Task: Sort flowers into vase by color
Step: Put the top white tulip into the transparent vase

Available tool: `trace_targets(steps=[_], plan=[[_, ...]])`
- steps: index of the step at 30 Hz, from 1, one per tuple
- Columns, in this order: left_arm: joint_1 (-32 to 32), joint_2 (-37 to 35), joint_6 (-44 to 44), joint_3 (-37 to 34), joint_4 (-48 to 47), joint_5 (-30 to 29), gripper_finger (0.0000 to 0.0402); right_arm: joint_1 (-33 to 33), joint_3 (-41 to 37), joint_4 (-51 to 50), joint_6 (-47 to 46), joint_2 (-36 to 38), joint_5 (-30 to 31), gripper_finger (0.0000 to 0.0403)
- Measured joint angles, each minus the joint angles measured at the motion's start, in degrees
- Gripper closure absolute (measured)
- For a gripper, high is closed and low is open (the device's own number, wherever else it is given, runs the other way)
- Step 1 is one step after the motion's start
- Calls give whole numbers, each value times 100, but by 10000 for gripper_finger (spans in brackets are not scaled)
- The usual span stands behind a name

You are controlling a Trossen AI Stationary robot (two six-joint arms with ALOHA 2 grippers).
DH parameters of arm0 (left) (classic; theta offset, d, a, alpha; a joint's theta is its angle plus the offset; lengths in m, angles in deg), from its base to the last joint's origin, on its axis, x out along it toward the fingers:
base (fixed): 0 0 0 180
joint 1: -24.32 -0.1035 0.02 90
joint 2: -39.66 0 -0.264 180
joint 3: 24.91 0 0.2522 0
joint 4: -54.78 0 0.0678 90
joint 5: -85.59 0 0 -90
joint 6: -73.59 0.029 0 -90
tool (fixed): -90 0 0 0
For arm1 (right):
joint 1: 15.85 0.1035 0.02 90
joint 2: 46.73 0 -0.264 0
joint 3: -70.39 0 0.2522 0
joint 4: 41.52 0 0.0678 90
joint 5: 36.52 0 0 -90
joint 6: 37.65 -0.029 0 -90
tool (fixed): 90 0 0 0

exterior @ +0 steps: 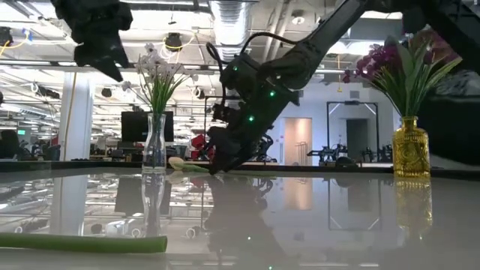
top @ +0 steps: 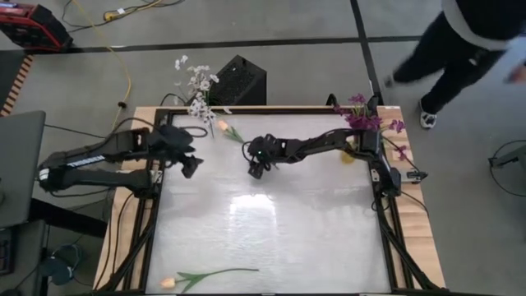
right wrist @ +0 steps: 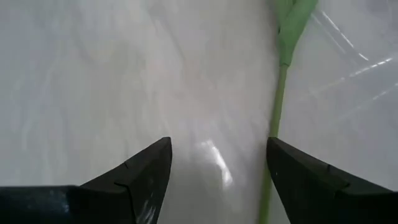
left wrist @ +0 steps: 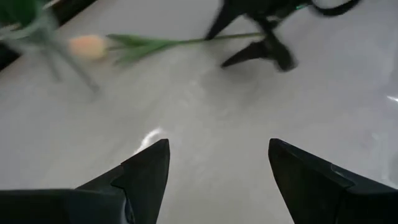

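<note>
A peach tulip [top: 222, 126] lies flat near the table's far edge, its green stem [right wrist: 277, 118] running toward my right gripper. My right gripper [top: 259, 168] [right wrist: 217, 149] is open and low over the table [exterior: 225, 161], with the stem's free end beside one finger. My left gripper [top: 191, 164] [left wrist: 217, 149] is open and raised [exterior: 97, 37], left of the tulip [left wrist: 87, 46]. A second tulip [top: 168, 282] lies at the near edge, its stem end [exterior: 82, 242] close to the low camera. White sprays stand in a clear vase [exterior: 154, 142]. Purple blossoms stand in a yellow vase [exterior: 411, 146]. My right gripper stands open, pointing down, with the tulip's stem [right wrist: 273, 134] running along the inner side of one finger [right wrist: 298, 168]. I cannot tell whether that finger touches the stem. The stem lies flat on the table.
The clear vase [top: 197, 99] is at the far left corner and the yellow vase [top: 355, 144] at the far right. A black box [top: 238, 80] sits beyond the far edge. A person [top: 460, 41] walks past the far right corner. The white tabletop [top: 271, 230] is bare in the middle.
</note>
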Motion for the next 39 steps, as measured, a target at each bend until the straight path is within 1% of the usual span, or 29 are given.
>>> trace_targets(steps=[4, 8, 10, 13, 15, 17, 20, 23, 30, 33, 36, 37, 39], plan=[[395, -22, 169, -353, 622, 10, 140, 33, 36, -122, -113, -69, 120, 130], [775, -44, 461, -696, 1086, 87, 140, 31, 34, -221, -143, -35, 92, 181], [953, -55, 617, -832, 1217, 105, 140, 31, 30, -227, -75, 7, -11, 210], [1209, -51, 830, -984, 1526, 292, 140, 24, 16, -218, 109, 63, -360, 246], [1366, -51, 952, -1022, 1714, 443, 140, 29, 2, -339, 172, 180, -476, 261], [1499, -51, 1029, -1020, 1815, 504, 140, 55, -8, -473, 191, 295, -449, 269], [1642, -53, 1134, -1020, 1873, 481, 140, 34, -5, -632, 191, 502, -419, 268], [1727, -75, 1199, -1020, 1844, 389, 140, -45, 6, -777, 158, 587, -414, 254], [1844, -85, 1312, -1018, 1830, 198, 140, -134, -4, -992, -104, 429, -435, 189], [1844, -83, 1356, -1020, 1854, 146, 140, -97, 0, -1032, -135, 293, -438, 171], [1853, -84, 1303, -1039, 1898, -64, 140, -7, -27, -1125, -263, 229, -413, 179], [1853, -86, 1275, -1089, 1988, -120, 140, 26, -27, -1140, -268, 179, -402, 190], [1853, -90, 1259, -1288, 2284, -157, 140, 102, -27, -1222, -281, 167, -380, 225]])
